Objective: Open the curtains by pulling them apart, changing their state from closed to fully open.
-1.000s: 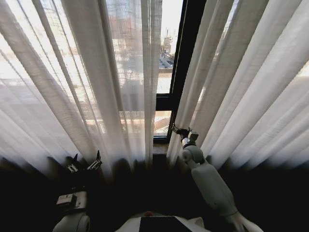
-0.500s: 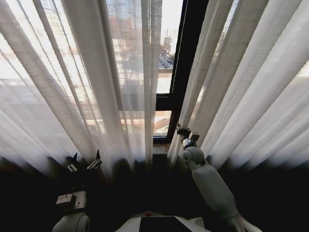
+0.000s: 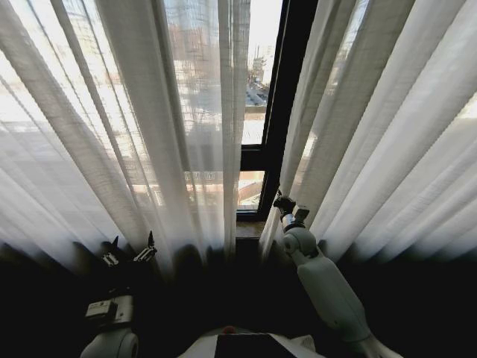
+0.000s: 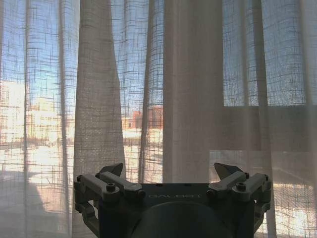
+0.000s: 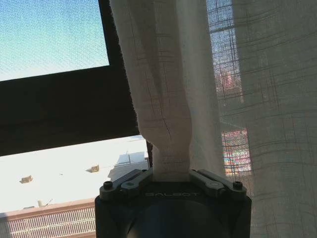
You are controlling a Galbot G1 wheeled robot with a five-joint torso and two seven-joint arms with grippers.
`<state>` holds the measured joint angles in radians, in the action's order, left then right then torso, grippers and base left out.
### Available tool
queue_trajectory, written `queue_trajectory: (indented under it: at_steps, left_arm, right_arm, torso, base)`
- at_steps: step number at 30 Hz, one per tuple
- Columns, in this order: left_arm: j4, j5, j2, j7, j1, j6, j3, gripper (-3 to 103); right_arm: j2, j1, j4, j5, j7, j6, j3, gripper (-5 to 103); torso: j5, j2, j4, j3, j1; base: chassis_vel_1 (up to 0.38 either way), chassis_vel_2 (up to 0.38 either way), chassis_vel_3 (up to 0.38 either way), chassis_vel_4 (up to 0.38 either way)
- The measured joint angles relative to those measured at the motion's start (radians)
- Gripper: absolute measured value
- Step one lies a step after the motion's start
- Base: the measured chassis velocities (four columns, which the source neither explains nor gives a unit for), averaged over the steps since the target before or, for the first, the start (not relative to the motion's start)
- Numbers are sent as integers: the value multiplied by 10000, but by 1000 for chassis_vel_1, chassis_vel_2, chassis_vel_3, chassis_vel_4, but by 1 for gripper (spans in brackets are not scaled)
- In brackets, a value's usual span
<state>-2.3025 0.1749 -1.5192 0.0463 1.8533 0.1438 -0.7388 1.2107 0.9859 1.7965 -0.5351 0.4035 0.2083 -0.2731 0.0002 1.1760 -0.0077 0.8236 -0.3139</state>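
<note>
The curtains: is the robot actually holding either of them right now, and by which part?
Yes. The right gripper pinches the right curtain by a bunched fold at its inner edge, low down. The left gripper is open, holding nothing.

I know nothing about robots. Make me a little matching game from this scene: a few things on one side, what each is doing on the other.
Things:
1. right gripper
2. left gripper
3. right curtain panel
4. window frame

States:
A. black, bare in the gap between the panels
B. open, fingers spread, short of the fabric
C. shut on a gathered fabric edge
D. its inner edge bunched and held

Pairs: 1-C, 2-B, 3-D, 4-A
</note>
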Motion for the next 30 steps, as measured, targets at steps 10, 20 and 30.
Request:
queue_trajectory:
  at_steps: [10, 20, 30]
  left_arm:
    - [-57, -35, 20, 0, 40, 11, 47, 100]
    - [-108, -227, 30, -12, 50, 7, 97, 100]
    - [-74, -276, 6, -19, 69, 69, 144, 100]
  right_arm:
    - [-21, 280, 218, -25, -340, -4, -326, 0]
    - [7, 471, 321, -18, -396, -5, -645, 0]
    - [-30, 583, 443, -14, -429, -5, -743, 0]
  torso:
    - [0, 1, 0, 0, 0]
    - [-1, 1, 0, -1, 0]
    - [1, 1, -1, 0, -1]
  base:
    - [0, 0, 0, 0]
    - [-81, -91, 94, 75]
    - [-254, -260, 271, 254]
